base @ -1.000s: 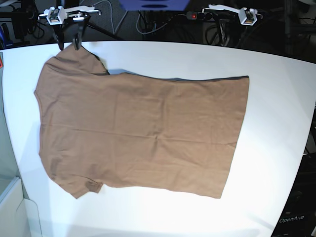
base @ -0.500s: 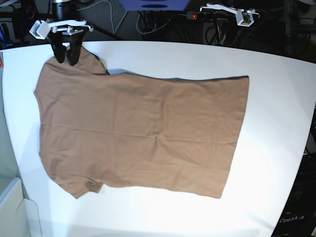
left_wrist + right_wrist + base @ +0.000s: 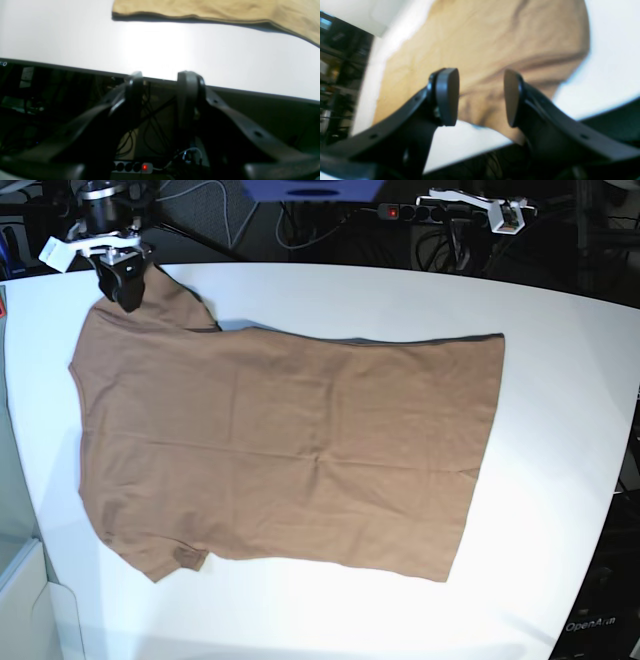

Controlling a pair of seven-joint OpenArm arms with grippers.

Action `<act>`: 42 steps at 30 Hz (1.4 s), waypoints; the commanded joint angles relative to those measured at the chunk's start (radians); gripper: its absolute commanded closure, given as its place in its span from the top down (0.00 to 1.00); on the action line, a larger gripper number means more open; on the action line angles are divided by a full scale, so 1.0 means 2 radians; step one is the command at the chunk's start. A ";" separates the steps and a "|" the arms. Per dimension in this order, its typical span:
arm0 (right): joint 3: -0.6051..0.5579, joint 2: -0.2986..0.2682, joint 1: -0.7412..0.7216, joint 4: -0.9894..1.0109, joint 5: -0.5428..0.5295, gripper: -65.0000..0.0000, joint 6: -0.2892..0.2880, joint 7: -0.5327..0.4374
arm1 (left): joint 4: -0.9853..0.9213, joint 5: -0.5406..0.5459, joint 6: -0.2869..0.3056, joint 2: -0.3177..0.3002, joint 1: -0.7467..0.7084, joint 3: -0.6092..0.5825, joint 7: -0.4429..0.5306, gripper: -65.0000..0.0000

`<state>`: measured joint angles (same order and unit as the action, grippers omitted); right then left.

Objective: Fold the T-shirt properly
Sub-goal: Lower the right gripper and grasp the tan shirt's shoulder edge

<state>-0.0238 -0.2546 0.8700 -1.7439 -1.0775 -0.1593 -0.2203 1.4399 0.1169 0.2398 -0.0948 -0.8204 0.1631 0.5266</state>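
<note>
**Hovering at the sleeve edge**

We see the T-shirt (image 3: 290,450) flat on the white table (image 3: 560,430). Right gripper (image 3: 481,97) hangs above its far sleeve, jaws apart, empty. Left gripper (image 3: 162,97), jaws apart, sits beyond the table's far edge.

The right end effector (image 3: 125,288) has swung from the worktop's far edge toward 7 o'clock, now over the plain tan-brown cotton T-shirt's (image 3: 290,450) upper sleeve, jaws apart.
</note>
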 commanded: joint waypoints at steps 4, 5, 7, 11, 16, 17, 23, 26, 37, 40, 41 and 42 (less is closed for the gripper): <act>0.003 -0.004 0.006 0.017 -0.009 0.44 0.002 -0.002 | 0.008 0.002 0.003 -0.001 -0.007 0.002 0.013 0.34; 0.003 -0.004 0.006 0.021 -0.009 0.44 0.001 -0.002 | 0.008 0.002 0.003 -0.001 -0.007 0.002 0.013 0.34; 0.002 -0.005 0.006 0.028 -0.009 0.44 0.000 -0.002 | 0.008 0.002 0.003 -0.001 -0.007 0.002 0.014 0.34; 0.000 -0.010 0.006 0.034 -0.009 0.45 0.000 -0.001 | 0.008 0.002 0.003 -0.001 -0.006 0.002 0.014 0.34; 0.001 -0.010 -0.001 0.041 -0.009 0.45 0.000 0.015 | 0.008 0.002 0.003 0.000 -0.006 0.002 0.014 0.34; 0.001 -0.009 -0.004 0.045 -0.009 0.45 0.000 0.022 | 0.008 0.002 0.003 0.000 -0.006 0.002 0.014 0.34; 0.000 -0.008 -0.008 0.051 -0.009 0.45 -0.001 0.045 | 0.008 0.002 0.003 0.000 -0.006 0.002 0.014 0.34; 0.000 -0.008 -0.009 0.051 -0.009 0.45 -0.001 0.045 | 0.008 0.002 0.003 0.000 -0.007 0.002 0.014 0.34; 0.000 -0.007 -0.033 0.051 -0.009 0.44 -0.001 0.101 | 0.008 0.002 0.003 0.000 -0.007 0.004 0.015 0.34; 0.000 -0.007 -0.039 0.051 -0.009 0.44 -0.001 0.112 | 0.008 0.002 0.003 0.003 -0.008 0.016 0.015 0.34; -0.001 -0.007 -0.040 0.051 -0.009 0.42 -0.001 0.112 | 0.008 0.002 0.003 0.003 -0.008 0.016 0.015 0.34; -0.001 -0.007 -0.040 0.051 -0.009 0.39 -0.001 0.112 | 0.008 0.002 0.003 0.003 -0.008 0.016 0.015 0.34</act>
<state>-0.0277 -0.2653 0.7784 -1.6318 -1.0847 -0.1566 -0.0025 1.4403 0.1169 0.2398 -0.0860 -0.8177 0.1944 0.5274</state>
